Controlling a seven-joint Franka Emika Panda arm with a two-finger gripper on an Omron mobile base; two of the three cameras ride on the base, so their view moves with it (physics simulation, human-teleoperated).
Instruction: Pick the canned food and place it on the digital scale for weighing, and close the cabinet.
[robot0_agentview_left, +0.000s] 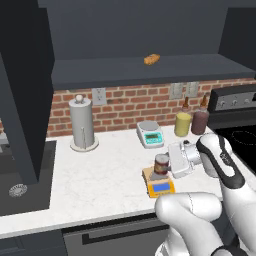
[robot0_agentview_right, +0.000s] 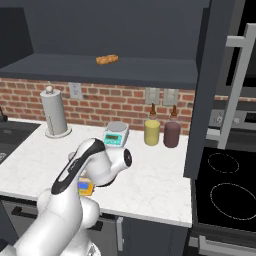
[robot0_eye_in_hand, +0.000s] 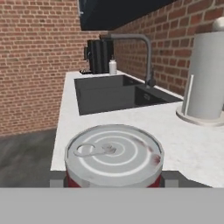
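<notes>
Canned food, a dark red-brown cylinder with silvery lid, stands upright on the orange-yellow square digital scale. White arm's gripper sits beside it; jaw state unclear. Navy cabinet doors hang open.

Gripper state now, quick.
Gripper: shut on the canned food, which stands on the digital scale.

canned food lid — ringed metal, dull | counter — pale speckled stone | backsplash — brick
</notes>
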